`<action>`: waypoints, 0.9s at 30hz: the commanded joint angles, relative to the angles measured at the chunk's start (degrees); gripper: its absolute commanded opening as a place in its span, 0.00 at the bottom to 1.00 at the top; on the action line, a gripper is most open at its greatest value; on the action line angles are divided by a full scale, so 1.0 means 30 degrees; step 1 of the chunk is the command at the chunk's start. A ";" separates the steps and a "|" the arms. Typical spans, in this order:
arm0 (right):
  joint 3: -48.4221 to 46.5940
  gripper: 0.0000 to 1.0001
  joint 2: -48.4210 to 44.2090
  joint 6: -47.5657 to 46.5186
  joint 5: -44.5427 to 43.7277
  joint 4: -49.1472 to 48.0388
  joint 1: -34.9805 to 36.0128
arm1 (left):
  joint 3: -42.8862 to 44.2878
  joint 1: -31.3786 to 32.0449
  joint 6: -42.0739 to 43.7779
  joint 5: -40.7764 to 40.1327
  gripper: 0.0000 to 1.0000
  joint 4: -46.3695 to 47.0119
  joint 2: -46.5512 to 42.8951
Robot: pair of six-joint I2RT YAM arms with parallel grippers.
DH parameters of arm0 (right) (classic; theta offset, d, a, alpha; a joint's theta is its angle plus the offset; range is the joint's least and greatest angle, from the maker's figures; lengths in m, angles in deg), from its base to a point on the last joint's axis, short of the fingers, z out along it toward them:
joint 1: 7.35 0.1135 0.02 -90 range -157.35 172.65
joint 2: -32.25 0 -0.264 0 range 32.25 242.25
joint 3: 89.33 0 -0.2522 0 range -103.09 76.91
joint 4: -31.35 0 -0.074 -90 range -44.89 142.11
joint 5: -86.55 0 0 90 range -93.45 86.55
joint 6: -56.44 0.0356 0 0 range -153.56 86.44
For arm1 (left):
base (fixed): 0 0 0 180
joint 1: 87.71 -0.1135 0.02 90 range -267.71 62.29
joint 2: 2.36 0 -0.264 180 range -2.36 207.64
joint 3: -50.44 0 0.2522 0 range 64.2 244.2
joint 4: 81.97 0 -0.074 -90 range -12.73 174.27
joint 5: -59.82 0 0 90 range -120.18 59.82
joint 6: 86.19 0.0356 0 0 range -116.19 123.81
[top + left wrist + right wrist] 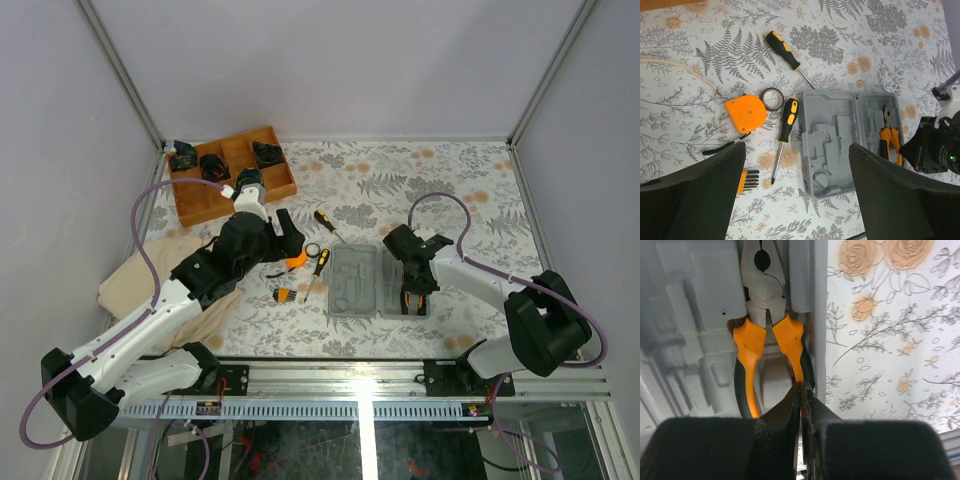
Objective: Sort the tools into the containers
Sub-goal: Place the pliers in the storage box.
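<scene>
The grey case (355,283) lies open in two halves at mid-table. Orange-handled pliers (767,315) rest in its right half (695,300). My right gripper (801,387) is shut, its tips against the pliers' right handle. My left gripper (797,150) hangs open above the table, holding nothing. Below it lie the orange tape measure (745,112), a small black ring (772,98), two black-and-yellow screwdrivers (783,50) (787,120) and an orange-and-black bit holder (747,180), all left of the case (840,140). The pliers (888,137) also show in the left wrist view.
A brown wooden divided tray (232,172) with black parts stands at the back left. A beige cloth (140,280) lies under the left arm. The right arm (935,150) reaches in over the case's right side.
</scene>
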 commanded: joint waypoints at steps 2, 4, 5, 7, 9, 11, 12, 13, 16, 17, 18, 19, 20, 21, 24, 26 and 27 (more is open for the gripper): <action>-0.0293 0.06 0.0294 0.0921 0.3457 -0.0540 0.0354 | 0.0253 -0.0195 -0.0136 -0.0629 0.83 -0.0312 -0.0041; -0.0686 0.06 -0.0167 0.0874 0.2421 0.0235 0.0351 | 0.0254 -0.0187 -0.0164 -0.0704 0.83 -0.0372 -0.0085; -0.0841 0.06 -0.0418 0.0839 0.1975 0.0588 0.0319 | 0.0254 -0.0202 -0.0187 -0.0723 0.83 -0.0418 -0.0095; -0.1124 0.09 -0.1036 0.0755 0.1245 0.1094 0.0321 | 0.0254 -0.0204 -0.0236 -0.0782 0.83 -0.0486 -0.0100; -0.1245 0.18 -0.1777 0.0744 0.0643 0.1271 0.0325 | 0.0259 -0.0204 -0.0294 -0.0785 0.83 -0.0512 -0.0076; -0.1200 0.28 -0.2495 0.0749 0.0261 0.1224 0.0321 | 0.0254 -0.0210 -0.0339 -0.0758 0.83 -0.0513 -0.0049; -0.1129 0.31 -0.2841 0.0711 0.0317 0.1030 0.0321 | 0.0276 -0.0198 -0.0341 -0.0730 0.83 -0.0509 -0.0032; -0.0948 0.32 -0.3144 0.0589 0.0639 0.0672 0.0321 | 0.0283 -0.0211 -0.0341 -0.0715 0.83 -0.0512 0.0018; -0.0105 0.33 -0.3903 0.0314 0.2553 -0.1558 0.0322 | 0.0313 -0.0228 -0.0390 -0.0805 0.83 -0.0563 0.0123; 0.0133 0.33 -0.3929 0.0250 0.3226 -0.2145 0.0321 | 0.0353 -0.0233 -0.0446 -0.0860 0.83 -0.0611 0.0143; 0.0239 0.33 -0.3818 0.0228 0.3687 -0.2449 0.0321 | 0.0409 -0.0255 -0.0492 -0.0900 0.83 -0.0723 0.0202; 0.0205 0.33 -0.3585 0.0195 0.4103 -0.2535 0.0314 | 0.0446 -0.0273 -0.0532 -0.0941 0.83 -0.0825 0.0241; 0.0131 0.33 -0.3129 0.0115 0.4225 -0.2498 0.0321 | 0.0483 -0.0279 -0.0570 -0.0921 0.83 -0.0889 0.0250; 0.0085 0.33 -0.2854 0.0025 0.4233 -0.2486 0.0321 | 0.0466 -0.0265 -0.0575 -0.0840 0.83 -0.0945 0.0225; 0.0112 0.32 -0.2189 -0.0049 0.4132 -0.2717 0.0321 | 0.0337 -0.0277 -0.0576 -0.0587 0.83 -0.0897 0.0144; 0.0042 0.29 -0.1807 -0.0068 0.4160 -0.2823 0.0321 | 0.0235 -0.0268 -0.0547 -0.0498 0.83 -0.0844 0.0054; 0.0025 0.27 -0.1605 -0.0076 0.4166 -0.2864 0.0321 | 0.0201 -0.0263 -0.0546 -0.0485 0.83 -0.0836 -0.0015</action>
